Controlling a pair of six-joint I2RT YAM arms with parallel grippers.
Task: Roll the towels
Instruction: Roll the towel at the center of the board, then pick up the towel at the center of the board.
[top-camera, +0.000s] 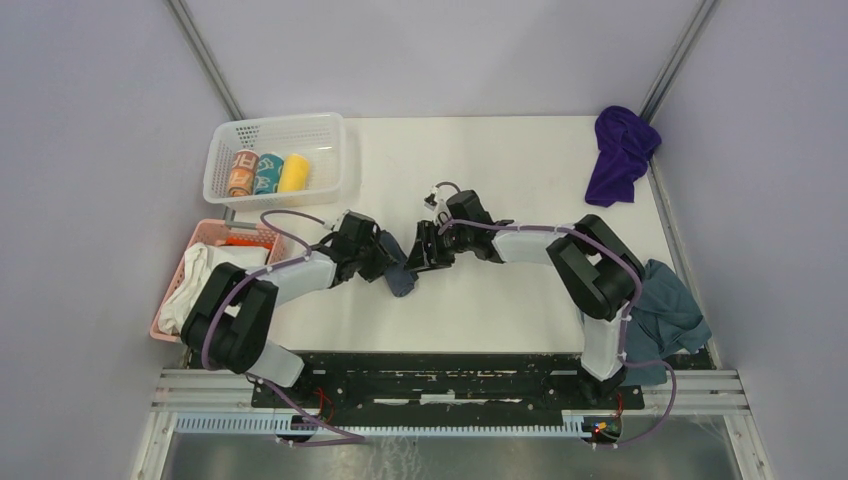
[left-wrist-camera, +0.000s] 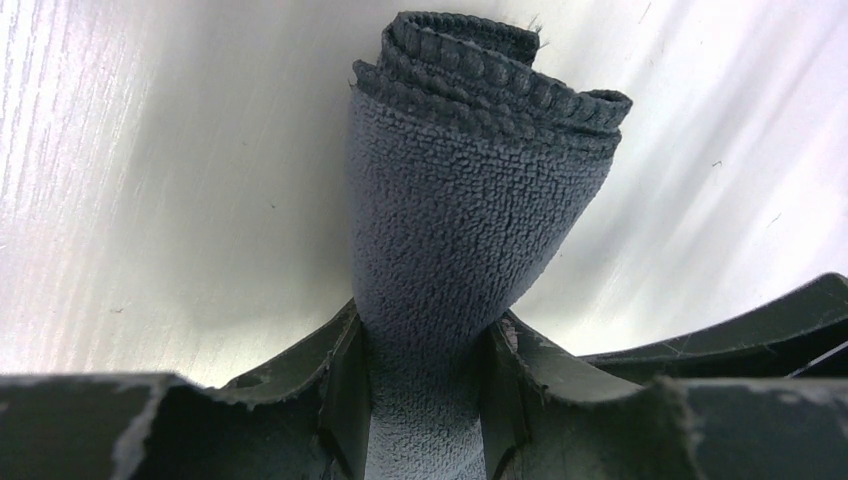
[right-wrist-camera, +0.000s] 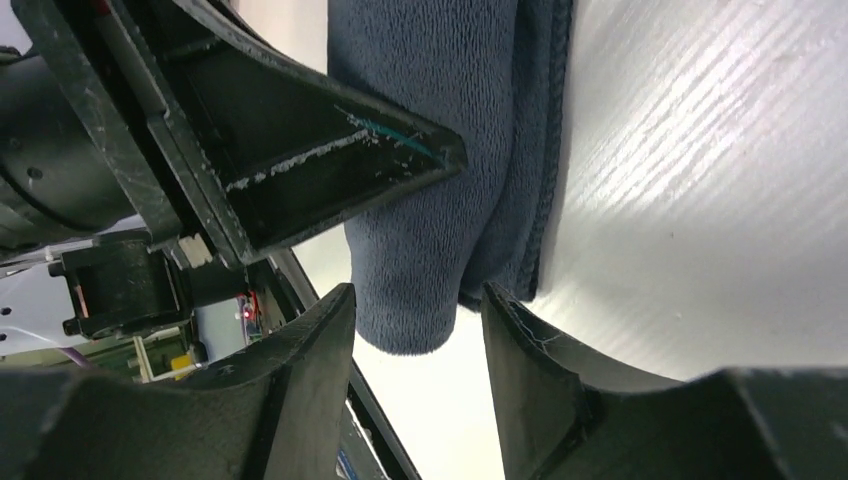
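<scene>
We see the left gripper (left-wrist-camera: 425, 345) closed on the grey towel (left-wrist-camera: 470, 200), its two fingers pinching the roll around its middle. Part of the roll stands out past the fingertips, with the coiled layers showing at the far end. From above, this towel sits near the middle of the table (top-camera: 480, 170), between the two grippers. The right gripper (right-wrist-camera: 415, 310) faces the left one closely. Its jaws stand apart on either side of the towel's other end and are not clamped on it. We cannot tell whether its pads touch the cloth. The purple towel (top-camera: 620, 150) lies crumpled in the far right corner, well apart from both arms. A blue-grey cloth (top-camera: 670, 310) lies bunched at the right edge, beside the right arm's base. At far left a white basket (top-camera: 275, 122) holds three rolls (top-camera: 268, 173) side by side. Just nearer, a pink basket (top-camera: 200, 240) holds a white cloth (top-camera: 195, 285).
</scene>
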